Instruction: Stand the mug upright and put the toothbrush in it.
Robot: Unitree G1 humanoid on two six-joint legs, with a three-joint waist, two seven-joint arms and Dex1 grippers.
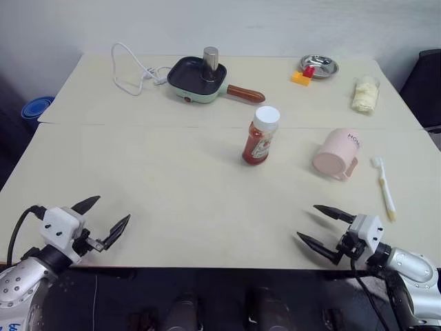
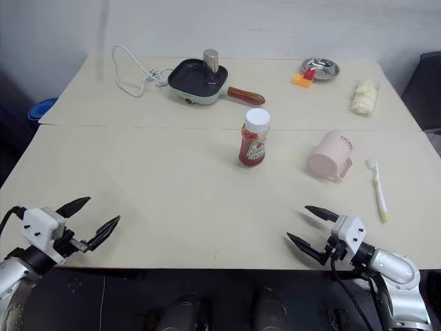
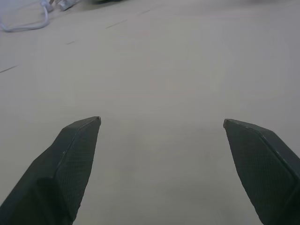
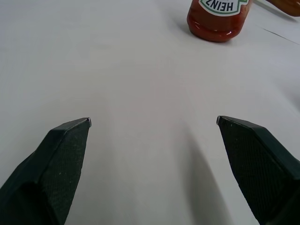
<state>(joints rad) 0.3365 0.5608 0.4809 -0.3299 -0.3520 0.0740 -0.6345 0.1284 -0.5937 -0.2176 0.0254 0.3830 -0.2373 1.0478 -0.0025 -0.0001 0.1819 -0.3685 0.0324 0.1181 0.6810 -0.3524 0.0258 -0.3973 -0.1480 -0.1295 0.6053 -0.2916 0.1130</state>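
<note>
Pink mug point(image 1: 335, 155) tipped over, toothbrush point(image 1: 384, 186) beside.

A pale cream worktop point(image 1: 172, 186) made of two tables pushed together, with a thin seam across it, stands against a plain white wall point(image 1: 241, 24). A blue bin point(image 1: 36, 108) sits on the dark floor beside its left edge, and a black chair point(image 1: 426, 86) stands at the right.

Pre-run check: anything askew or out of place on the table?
The mug is not upright: it lies tipped on its side right of the sauce bottle, handle toward the near edge. The toothbrush lies flat on the table just right of it. Nothing spilled or damaged.
</note>
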